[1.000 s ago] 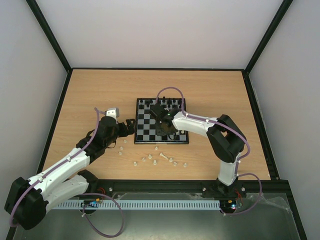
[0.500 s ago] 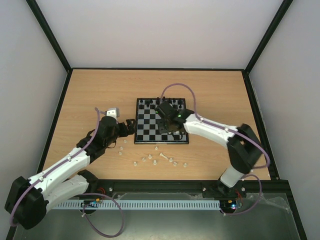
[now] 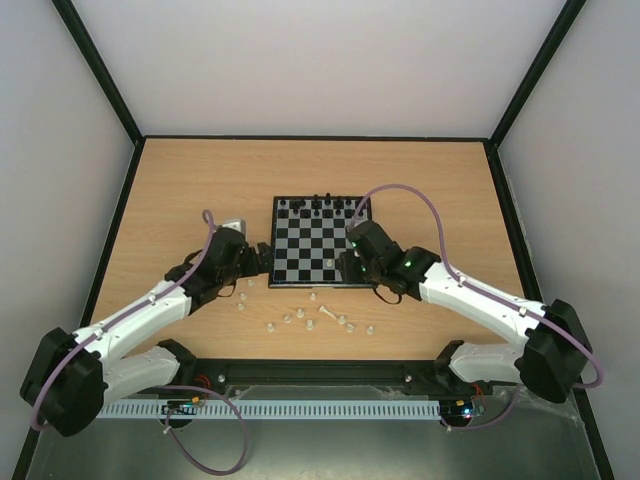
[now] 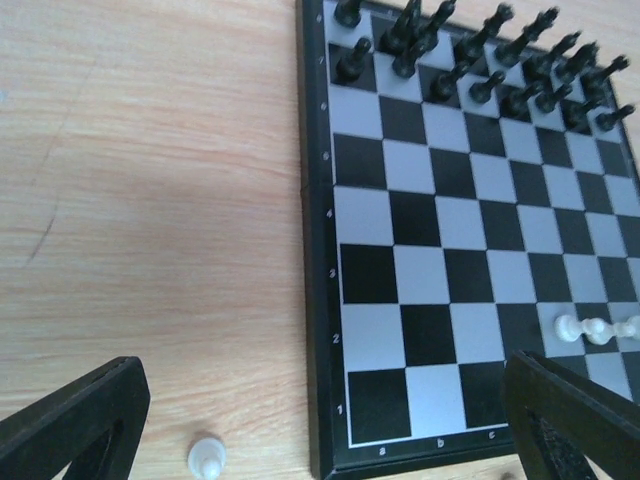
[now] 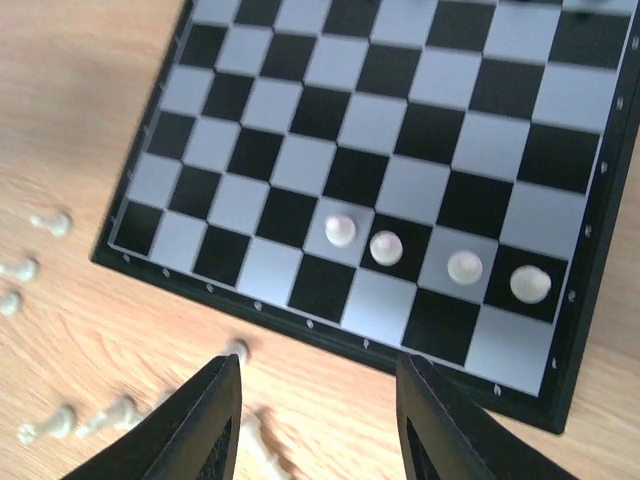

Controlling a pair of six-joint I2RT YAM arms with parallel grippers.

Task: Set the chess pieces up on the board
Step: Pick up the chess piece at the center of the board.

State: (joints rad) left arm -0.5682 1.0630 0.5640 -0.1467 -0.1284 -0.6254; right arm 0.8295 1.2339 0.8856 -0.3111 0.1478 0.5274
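Note:
The board (image 3: 300, 250) lies mid-table, with black pieces (image 3: 320, 205) along its far rows. Several whitish chess pieces (image 5: 386, 247) stand in a line on its second near row. More chess pieces (image 3: 305, 317) lie loose on the wood in front of the board. My right gripper (image 3: 345, 268) hovers over the board's near edge, open with nothing between its fingers (image 5: 205, 420). My left gripper (image 3: 262, 255) sits at the board's left near corner, wide open and empty. One pale piece (image 4: 206, 458) stands on the table between its fingers (image 4: 75, 420).
Black frame rails and pale walls enclose the wooden table (image 3: 180, 190). The loose white pieces (image 5: 45, 225) spread left of and below the board's near edge. The black pieces (image 4: 480, 60) crowd the far rows.
My right arm has drawn back from over the board's middle to its near edge and its jaws have opened. The left arm shifted slightly toward the board.

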